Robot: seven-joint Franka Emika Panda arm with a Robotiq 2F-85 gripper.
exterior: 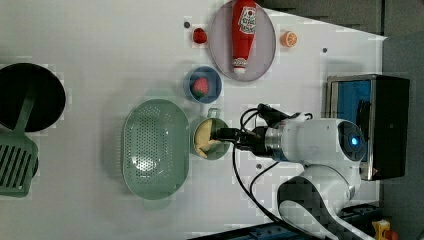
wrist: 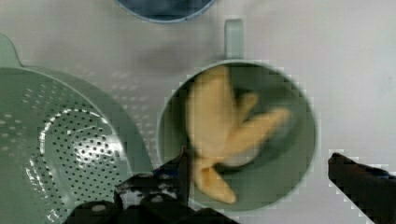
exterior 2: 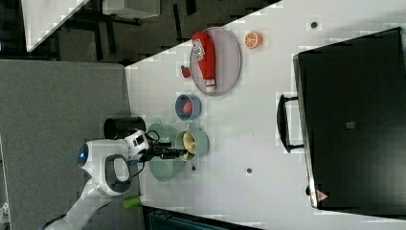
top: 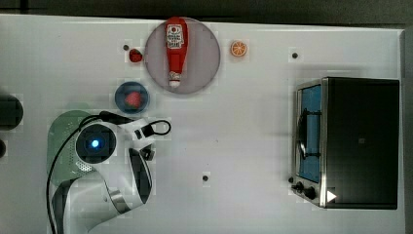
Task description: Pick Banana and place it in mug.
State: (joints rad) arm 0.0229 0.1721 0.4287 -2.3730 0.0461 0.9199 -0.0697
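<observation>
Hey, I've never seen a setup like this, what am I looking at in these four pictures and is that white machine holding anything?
The white machine is a robot arm with a two-fingered hand. Three pictures look at the white table from cameras off the arm; the fourth comes from a camera on its wrist. The hand's fingers are spread open and hold nothing. The banana lies inside the mug, beside a green perforated basket. Also there: a ketchup bottle on a grey plate, a blue bowl, an orange slice and a small oven.
</observation>
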